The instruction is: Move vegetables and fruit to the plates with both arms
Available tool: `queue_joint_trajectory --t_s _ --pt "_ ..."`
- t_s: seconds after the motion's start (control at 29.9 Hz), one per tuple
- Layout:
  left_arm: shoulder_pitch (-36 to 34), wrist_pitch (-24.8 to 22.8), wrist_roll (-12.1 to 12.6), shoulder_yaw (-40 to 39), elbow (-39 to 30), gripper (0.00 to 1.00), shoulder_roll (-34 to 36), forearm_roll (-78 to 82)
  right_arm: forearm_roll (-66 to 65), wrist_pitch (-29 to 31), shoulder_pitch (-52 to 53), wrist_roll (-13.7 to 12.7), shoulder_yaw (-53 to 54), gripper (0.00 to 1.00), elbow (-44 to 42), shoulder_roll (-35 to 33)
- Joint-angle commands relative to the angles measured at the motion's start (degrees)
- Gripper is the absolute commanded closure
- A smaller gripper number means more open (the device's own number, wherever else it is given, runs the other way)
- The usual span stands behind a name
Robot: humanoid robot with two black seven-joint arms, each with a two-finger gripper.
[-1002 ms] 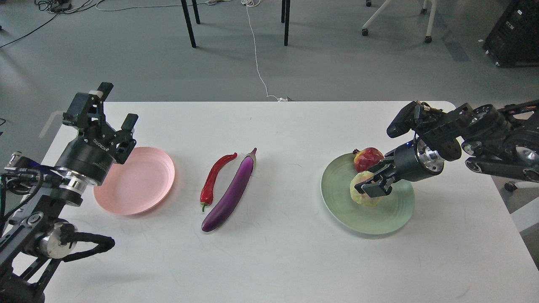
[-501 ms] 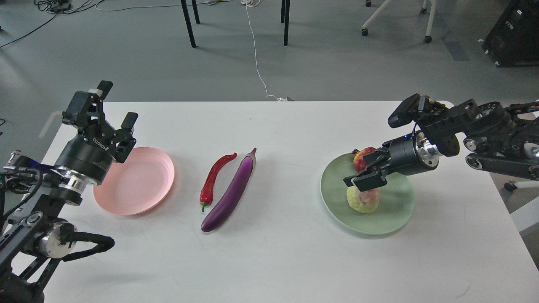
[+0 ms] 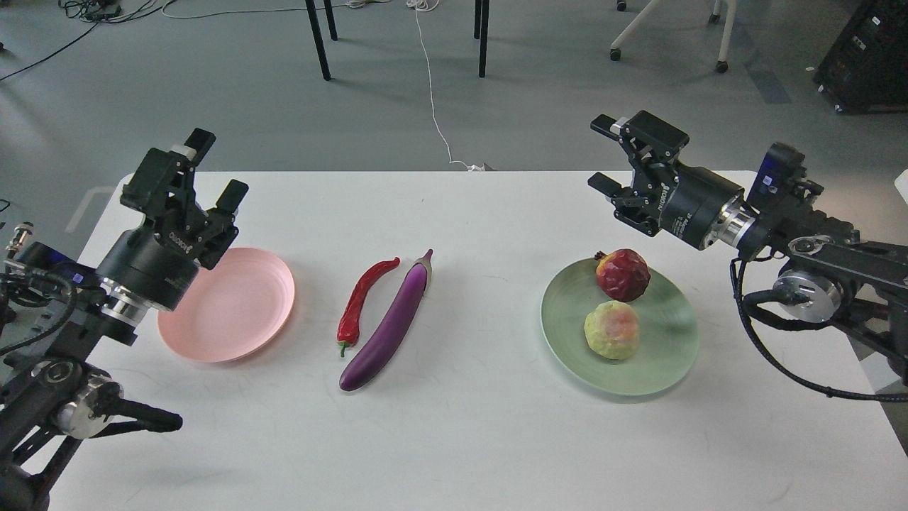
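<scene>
The dark red pomegranate (image 3: 623, 274) and the bumpy yellow-green fruit (image 3: 611, 329) both lie on the mint green plate (image 3: 667, 355) at the right. The purple eggplant (image 3: 389, 323) and the red chili pepper (image 3: 360, 299) lie side by side on the table's middle. The pink plate (image 3: 227, 306) at the left holds nothing. My right gripper (image 3: 603, 152) is open and empty, raised above the table behind the green plate. My left gripper (image 3: 216, 165) is open and empty, raised over the far left edge of the pink plate.
The white table (image 3: 482, 433) has its far edge just behind both grippers. On the grey floor beyond it are black table legs (image 3: 318, 39), a white cable (image 3: 433, 92), a chair base (image 3: 667, 32) and a dark cabinet (image 3: 869, 53).
My right gripper let go of the yellow-green fruit on the green plate, then rose and drew back toward the far edge. My left gripper shifted slightly right and up.
</scene>
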Motion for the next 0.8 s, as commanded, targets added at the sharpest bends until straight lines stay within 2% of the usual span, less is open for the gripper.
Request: queue_joint_trajectory --t_s 0.0,0.07,0.2,0.3,0.37,0.47,0.6,0.77 --pt "-5.6 -0.9 0.0 6.4 -0.1 0.02 1.9 20.3 3.9 5.6 -12.0 0.0 12.5 0.02 -1.5 0.1" --pt "-11.6 -1.1 0.4 12.0 0.7 0.02 3.9 31.2 4.9 9.0 -17.1 0.0 17.6 0.02 -1.5 -0.1" --pt "-23.6 -1.8 1.1 23.5 6.1 0.02 6.3 44.8 8.9 12.0 -23.5 0.0 23.0 0.02 -1.4 -0.8" --pt "-33.0 -4.1 4.0 33.4 11.1 0.03 5.9 49.1 9.3 12.3 -24.9 0.0 23.5 0.02 -0.7 -1.9" --pt "-37.2 -4.4 4.9 38.4 15.2 0.04 4.4 50.1 9.3 12.3 -25.5 0.0 23.7 0.02 -0.4 -2.0" --pt "-41.0 -4.4 5.0 43.2 21.2 0.05 0.1 52.2 9.3 12.2 -25.6 0.0 23.8 0.02 -0.3 -2.0" --pt "-41.3 -4.2 5.0 44.0 29.0 0.12 -4.6 54.4 9.3 12.2 -25.6 0.0 23.9 0.02 -0.3 -2.1" --pt "-40.5 -4.0 5.0 44.6 31.6 0.20 -6.7 54.1 9.3 12.2 -25.7 0.0 24.0 0.02 -0.4 -2.6"
